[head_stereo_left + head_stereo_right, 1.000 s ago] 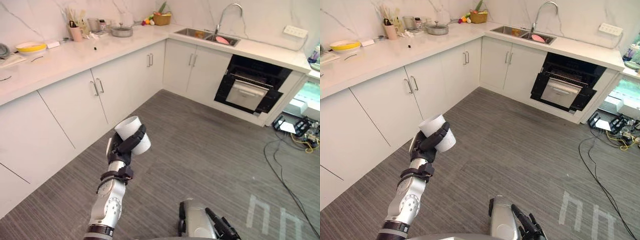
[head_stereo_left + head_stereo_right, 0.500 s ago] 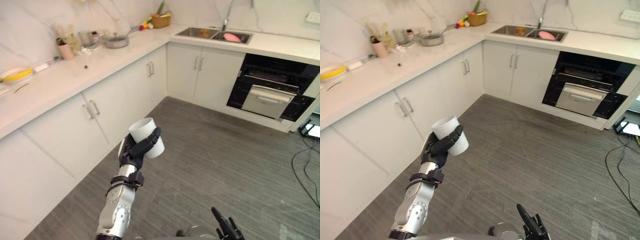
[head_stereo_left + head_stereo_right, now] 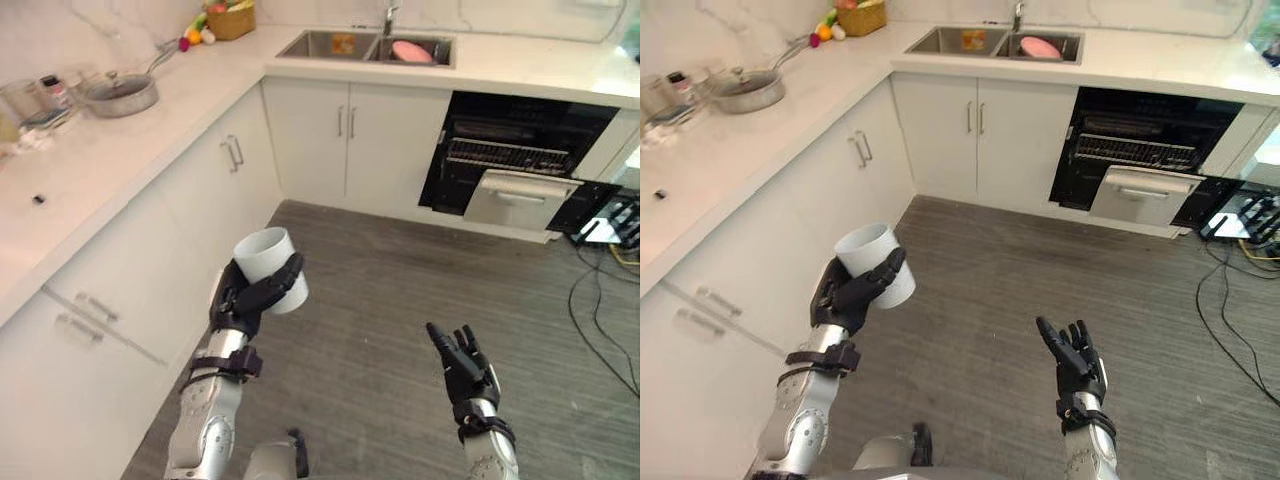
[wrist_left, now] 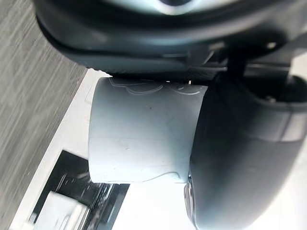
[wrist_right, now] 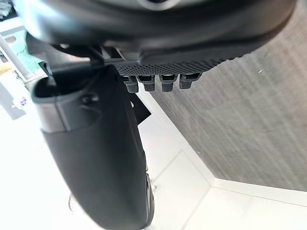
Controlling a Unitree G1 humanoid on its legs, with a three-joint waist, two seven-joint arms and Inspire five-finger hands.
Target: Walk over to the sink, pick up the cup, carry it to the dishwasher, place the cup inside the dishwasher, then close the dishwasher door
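Right hand (image 3: 465, 372) now raised, fingers straight; left hand (image 3: 245, 300) clamped round cup (image 3: 266, 260), mouth up, axis slightly tilted.

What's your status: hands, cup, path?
Left hand shut on white cylindrical cup. Right hand open, empty. Open black dishwasher ahead, nothing standing on grey floor between.

The right hand (image 3: 462, 362) has risen from the bottom edge, fingers straight; the camera has swung toward the dishwasher (image 3: 520, 160).
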